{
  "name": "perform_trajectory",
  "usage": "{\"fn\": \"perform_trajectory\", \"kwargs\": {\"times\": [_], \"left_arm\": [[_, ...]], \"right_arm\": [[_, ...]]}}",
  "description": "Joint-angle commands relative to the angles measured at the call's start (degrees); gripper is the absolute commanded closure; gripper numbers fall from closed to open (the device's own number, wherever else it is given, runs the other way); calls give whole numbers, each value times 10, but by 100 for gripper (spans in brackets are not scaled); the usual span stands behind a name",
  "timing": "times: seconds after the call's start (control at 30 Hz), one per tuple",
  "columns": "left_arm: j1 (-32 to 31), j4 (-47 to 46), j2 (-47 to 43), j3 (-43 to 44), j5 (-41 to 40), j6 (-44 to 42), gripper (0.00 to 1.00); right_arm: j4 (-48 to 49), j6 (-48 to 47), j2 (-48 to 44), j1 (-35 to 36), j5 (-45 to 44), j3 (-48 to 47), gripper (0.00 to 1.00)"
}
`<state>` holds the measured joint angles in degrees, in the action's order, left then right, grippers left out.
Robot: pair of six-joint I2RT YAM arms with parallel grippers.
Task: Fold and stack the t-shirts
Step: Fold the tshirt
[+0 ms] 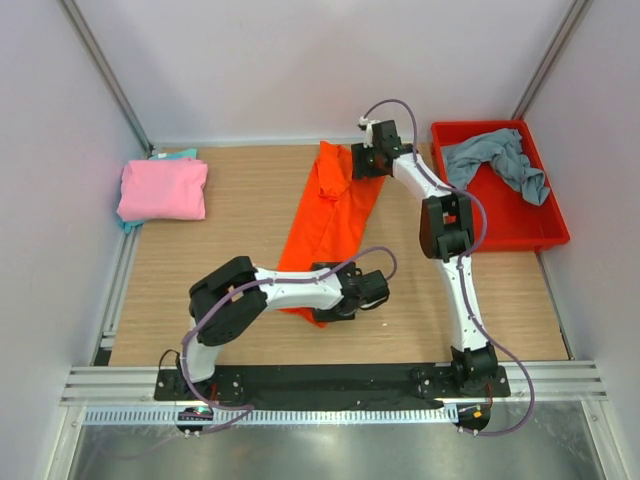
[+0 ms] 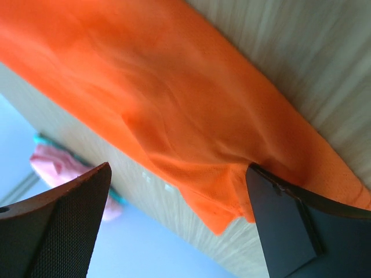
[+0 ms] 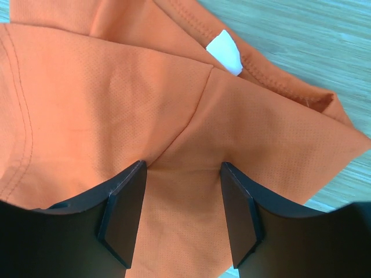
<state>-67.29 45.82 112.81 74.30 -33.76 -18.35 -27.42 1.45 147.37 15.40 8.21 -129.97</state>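
Observation:
The orange t-shirt (image 1: 325, 215) lies as a long narrow strip down the middle of the table. My left gripper (image 1: 330, 305) is low at its near end, open wide; in the left wrist view (image 2: 178, 168) one finger (image 2: 278, 226) touches the hem corner of the orange t-shirt (image 2: 174, 104). At the far collar end, my right gripper (image 1: 352, 162) stands open, its tips pressed down on the orange t-shirt (image 3: 87, 104) with flat cloth between them (image 3: 182, 165). A folded pink t-shirt (image 1: 163, 188) rests on a teal t-shirt (image 1: 180, 155) at far left. The grey-blue t-shirt (image 1: 500, 160) lies crumpled in the bin.
The red plastic bin (image 1: 540, 240) stands at the far right of the table. A white neck label (image 3: 226, 52) shows by the collar. White walls close in the back and sides, and a metal rail runs along the near edge (image 1: 330, 385).

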Motion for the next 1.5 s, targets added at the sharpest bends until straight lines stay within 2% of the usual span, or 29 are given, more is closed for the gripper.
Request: {"fn": "perform_trajectory", "kwargs": {"times": [0.0,0.2,0.37,0.47,0.5,0.53,0.67,0.7,0.73,0.8,0.83,0.9,0.93,0.97,1.03,1.1,1.27,1.47], "left_arm": [[-28,-43,35,72,76,35,0],[-46,-15,57,149,70,48,1],[-50,15,44,186,53,76,0],[-50,40,14,202,40,102,0],[-50,45,-17,209,37,106,0],[-47,51,-34,211,29,116,1],[-13,38,-121,208,13,144,1],[22,40,-143,200,41,166,0],[45,44,-153,194,72,166,0],[100,55,-166,175,139,218,0],[162,71,-171,167,236,238,0],[253,73,-172,131,335,278,9],[278,69,-172,115,414,289,13],[300,64,-171,80,455,300,17],[354,44,-173,50,501,312,21],[391,39,-170,17,567,317,21],[406,72,-136,-5,613,296,21],[406,55,-99,-40,632,297,21]], "right_arm": [[-32,10,13,-11,25,-30,40],[-23,17,-22,-33,67,-23,40],[-7,25,-73,-60,98,30,40],[8,27,-147,-72,97,94,40],[19,33,-173,-76,94,150,40],[47,38,-242,-77,88,183,40],[96,95,-408,-79,86,348,39],[102,109,-459,-79,105,407,38],[101,125,-459,-80,118,437,38],[93,159,-520,-79,147,512,38],[89,168,-537,-79,173,535,38],[89,190,-573,-79,213,601,38],[94,196,-586,-78,225,624,38],[104,202,-612,-79,234,648,39],[121,229,-631,-79,262,705,38],[90,241,-633,-79,290,728,39],[30,242,-637,-77,317,798,35],[111,304,-665,-67,328,905,30]]}}
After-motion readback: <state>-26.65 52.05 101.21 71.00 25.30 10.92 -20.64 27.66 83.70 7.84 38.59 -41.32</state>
